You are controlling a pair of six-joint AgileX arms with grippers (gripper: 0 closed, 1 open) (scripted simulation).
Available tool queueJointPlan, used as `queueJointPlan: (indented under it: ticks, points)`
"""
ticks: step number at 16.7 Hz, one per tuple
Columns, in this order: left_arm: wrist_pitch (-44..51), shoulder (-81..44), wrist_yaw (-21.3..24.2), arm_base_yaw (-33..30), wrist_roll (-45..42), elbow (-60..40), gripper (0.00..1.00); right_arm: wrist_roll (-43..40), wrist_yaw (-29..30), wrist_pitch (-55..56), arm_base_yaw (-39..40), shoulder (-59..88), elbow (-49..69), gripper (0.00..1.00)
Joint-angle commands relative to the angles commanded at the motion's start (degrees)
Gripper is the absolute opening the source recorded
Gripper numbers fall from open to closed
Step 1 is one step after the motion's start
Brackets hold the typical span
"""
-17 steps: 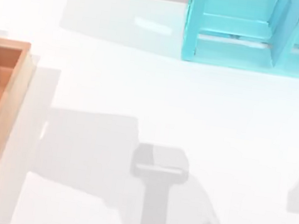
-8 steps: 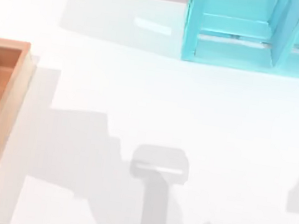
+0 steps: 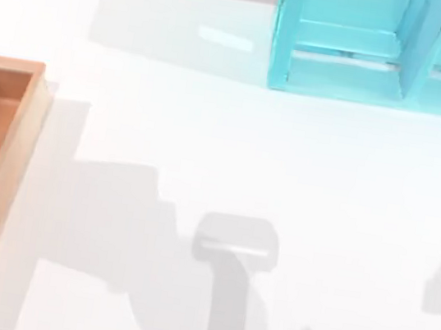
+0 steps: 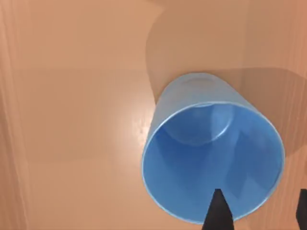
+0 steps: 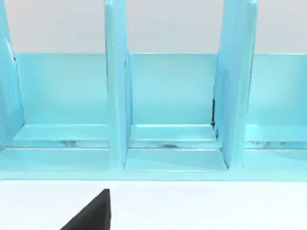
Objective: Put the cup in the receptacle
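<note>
Occupying the far left of the white table (image 3: 232,142), the receptacle (image 3: 15,151) is seen from above as a wooden rim wall with part of its orange-brown floor; a turquoise shelf unit (image 3: 342,75) stands well apart at the far edge and plays no part in the placing. The cup (image 4: 211,153) is seen in the left wrist view, mouth toward the camera, with the receptacle's floor behind it and its shadow cast there, so it is judged to be over or already on that floor. The left gripper (image 4: 259,211) is placed at the cup's rim, one dark finger (image 4: 218,213) inside the mouth and one outside; whether the wall is clamped cannot be told. The right gripper (image 5: 91,213) is parked facing the shelf unit, its state not discernible.
</note>
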State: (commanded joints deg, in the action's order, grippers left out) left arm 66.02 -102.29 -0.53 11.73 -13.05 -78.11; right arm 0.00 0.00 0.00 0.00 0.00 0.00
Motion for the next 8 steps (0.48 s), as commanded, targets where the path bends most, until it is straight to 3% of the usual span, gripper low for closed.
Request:
queueJointPlan:
  ticks: [5, 8]
  points:
    - [0.0, 0.0, 0.0, 0.0, 0.0, 0.0, 0.98, 0.0, 0.0, 0.0, 0.0, 0.0, 0.0, 1.0]
    - [0.0, 0.0, 0.0, 0.0, 0.0, 0.0, 1.0, 0.0, 0.0, 0.0, 0.0, 0.0, 0.0, 1.0]
